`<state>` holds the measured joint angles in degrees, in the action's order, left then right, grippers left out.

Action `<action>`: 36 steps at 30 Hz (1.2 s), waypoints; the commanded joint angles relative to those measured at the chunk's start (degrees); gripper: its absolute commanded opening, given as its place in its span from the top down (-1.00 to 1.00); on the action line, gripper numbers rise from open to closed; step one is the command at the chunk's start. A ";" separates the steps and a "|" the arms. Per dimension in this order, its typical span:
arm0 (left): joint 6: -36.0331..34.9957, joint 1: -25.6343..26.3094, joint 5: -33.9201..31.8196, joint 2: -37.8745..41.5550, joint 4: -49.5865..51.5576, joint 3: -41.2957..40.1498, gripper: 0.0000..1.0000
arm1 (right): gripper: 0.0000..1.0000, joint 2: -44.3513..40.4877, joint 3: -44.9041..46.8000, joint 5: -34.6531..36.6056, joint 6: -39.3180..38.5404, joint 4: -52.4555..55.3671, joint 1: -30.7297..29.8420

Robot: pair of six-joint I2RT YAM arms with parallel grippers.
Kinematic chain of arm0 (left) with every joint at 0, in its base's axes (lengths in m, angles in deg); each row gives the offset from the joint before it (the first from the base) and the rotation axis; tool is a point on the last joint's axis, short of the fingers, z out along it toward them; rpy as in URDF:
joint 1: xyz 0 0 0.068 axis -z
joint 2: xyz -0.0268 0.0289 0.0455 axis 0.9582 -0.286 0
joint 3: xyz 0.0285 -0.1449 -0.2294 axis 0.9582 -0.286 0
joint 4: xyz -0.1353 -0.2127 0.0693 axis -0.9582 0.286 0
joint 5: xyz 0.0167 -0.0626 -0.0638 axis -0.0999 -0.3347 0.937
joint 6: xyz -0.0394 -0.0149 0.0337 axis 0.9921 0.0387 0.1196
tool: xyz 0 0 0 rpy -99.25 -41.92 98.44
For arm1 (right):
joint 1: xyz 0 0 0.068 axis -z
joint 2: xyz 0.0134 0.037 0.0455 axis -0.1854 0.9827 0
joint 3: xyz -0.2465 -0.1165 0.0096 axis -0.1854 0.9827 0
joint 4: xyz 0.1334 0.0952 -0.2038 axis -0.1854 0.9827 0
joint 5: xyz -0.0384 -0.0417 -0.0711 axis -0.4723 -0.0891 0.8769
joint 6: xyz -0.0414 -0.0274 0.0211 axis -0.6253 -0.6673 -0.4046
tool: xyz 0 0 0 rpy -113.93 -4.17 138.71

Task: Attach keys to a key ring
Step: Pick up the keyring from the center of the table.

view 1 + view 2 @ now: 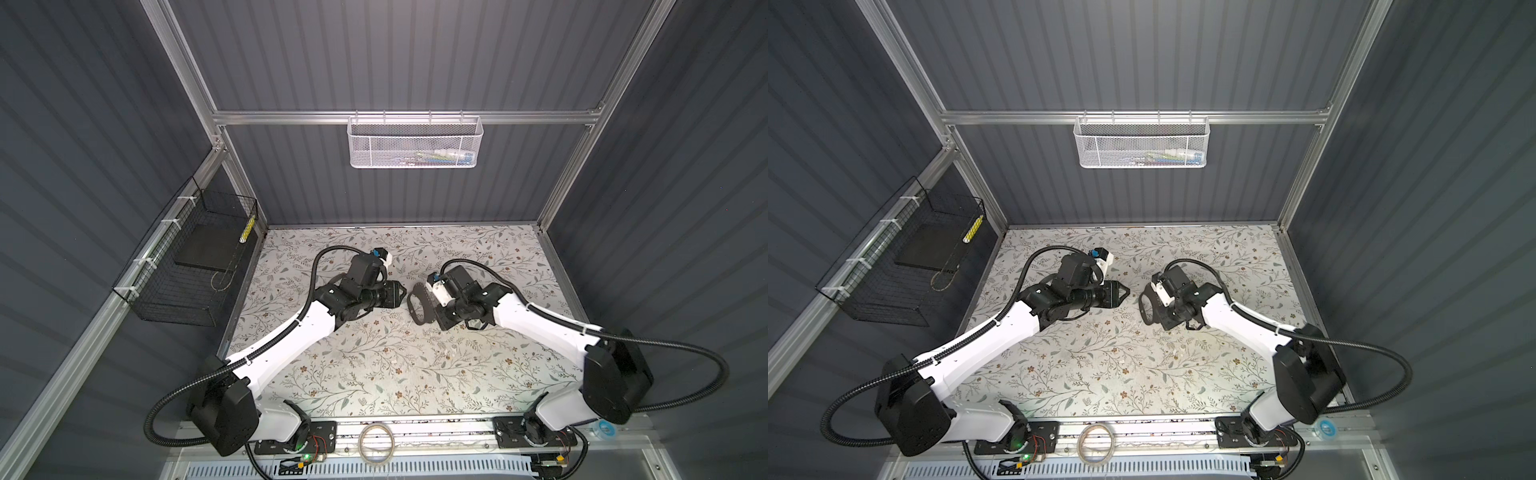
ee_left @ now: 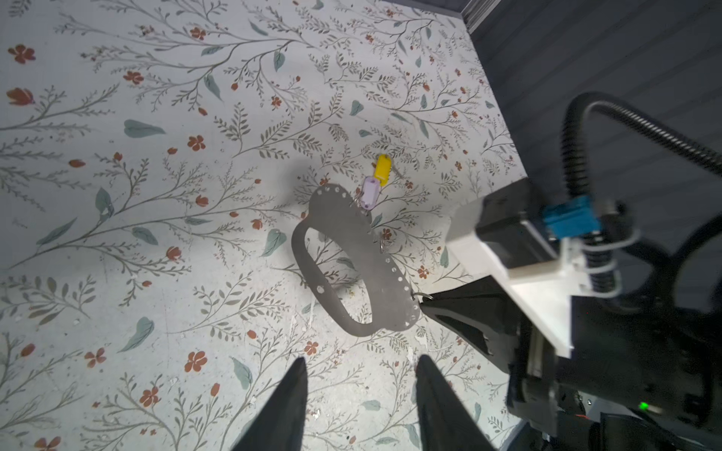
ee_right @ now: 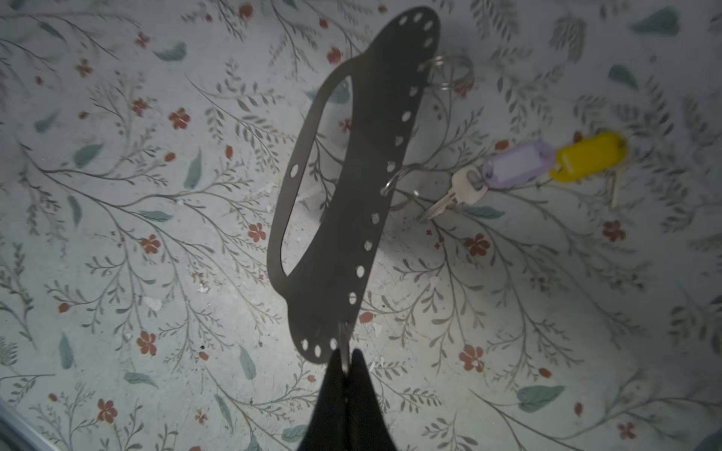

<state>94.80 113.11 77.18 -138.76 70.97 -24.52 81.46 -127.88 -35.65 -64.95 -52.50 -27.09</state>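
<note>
The key ring (image 3: 344, 195), a flat dark grey oval loop with holes along one edge, is held tilted above the floral table; it shows in both top views (image 1: 417, 309) (image 1: 1147, 309). My right gripper (image 3: 345, 357) is shut on a thin wire ring at the key ring's narrow end. Two keys lie on the table beside the key ring, one with a yellow cover (image 3: 588, 156) (image 2: 382, 170), one lilac (image 3: 517, 166) (image 2: 369, 195). Whether they touch it I cannot tell. My left gripper (image 2: 361, 361) (image 1: 402, 291) stands open and empty a short way from the key ring (image 2: 351, 265).
A white mesh basket (image 1: 413, 143) hangs on the back wall and a black wire basket (image 1: 195, 266) on the left wall. A translucent tape roll (image 1: 376, 442) and a small blue roll (image 1: 604, 428) lie on the front rail. Both arms meet mid-table.
</note>
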 commanded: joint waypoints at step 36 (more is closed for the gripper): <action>-10.41 0.44 24.48 11.90 -7.11 0.40 0.51 | 1.00 -5.49 -19.70 -39.59 -13.53 7.08 0.07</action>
<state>84.97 113.22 99.30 -128.33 65.83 -23.36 76.50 -145.93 -71.89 -78.41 -44.63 -27.31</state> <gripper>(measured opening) 0.249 0.049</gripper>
